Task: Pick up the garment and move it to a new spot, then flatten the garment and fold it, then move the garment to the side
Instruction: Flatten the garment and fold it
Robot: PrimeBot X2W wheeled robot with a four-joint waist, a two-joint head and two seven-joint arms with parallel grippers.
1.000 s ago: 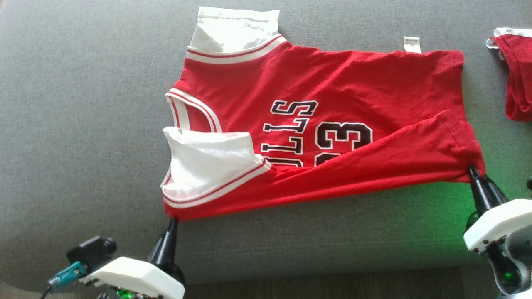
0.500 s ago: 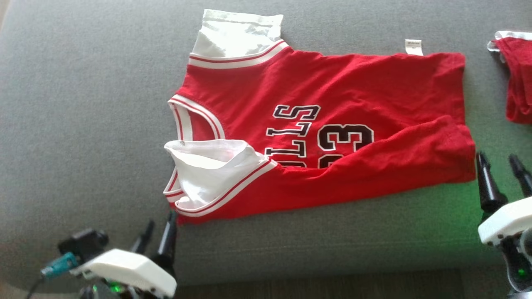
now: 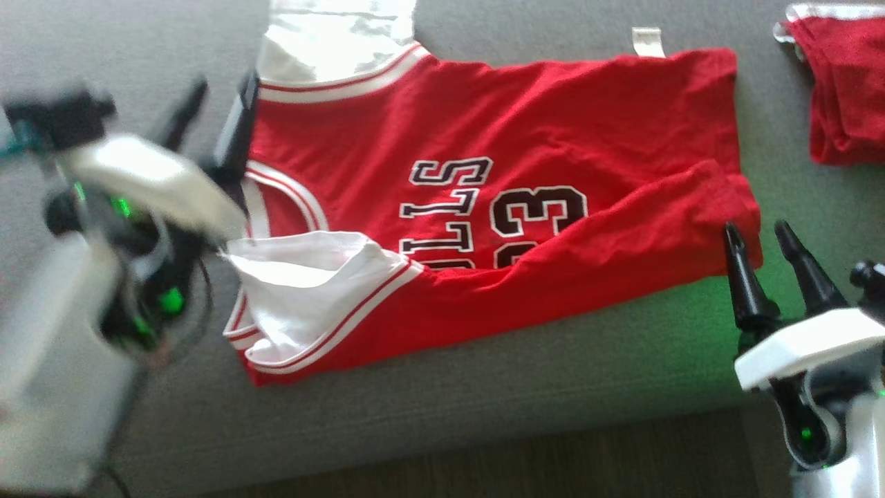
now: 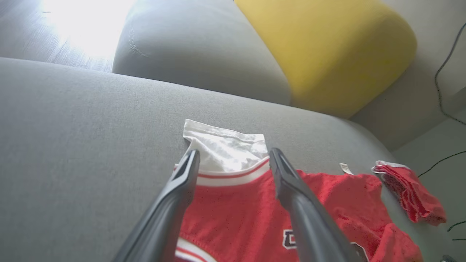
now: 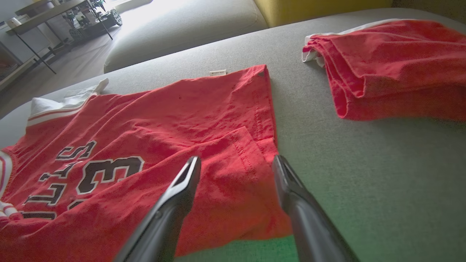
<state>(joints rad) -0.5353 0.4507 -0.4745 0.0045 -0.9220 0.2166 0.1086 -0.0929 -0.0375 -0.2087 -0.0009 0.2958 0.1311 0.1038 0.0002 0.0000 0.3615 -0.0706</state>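
Black left fingers stand spread and hold nothing, poised at the jersey's far shoulder beside the collar. In your left wrist view the far white sleeve shows between their tips; you cannot tell whether they touch the cloth. Your right fingers are spread too, empty, at the near corner of the hem. In the right wrist view they frame that corner.

You have the jersey lying across the grey sofa seat, collar to your left and hem to your right. Its near side is folded over and covers part of the lettering. The near white sleeve lies rumpled at the near left corner, and a small label sticks out past the far edge.

Left of the collar you have bare seat. Along the near side a strip of seat runs before it drops to the dark floor. On your right a folded red garment lies apart from the hem, with bare seat between. Beyond the far side sits a yellow cushion.
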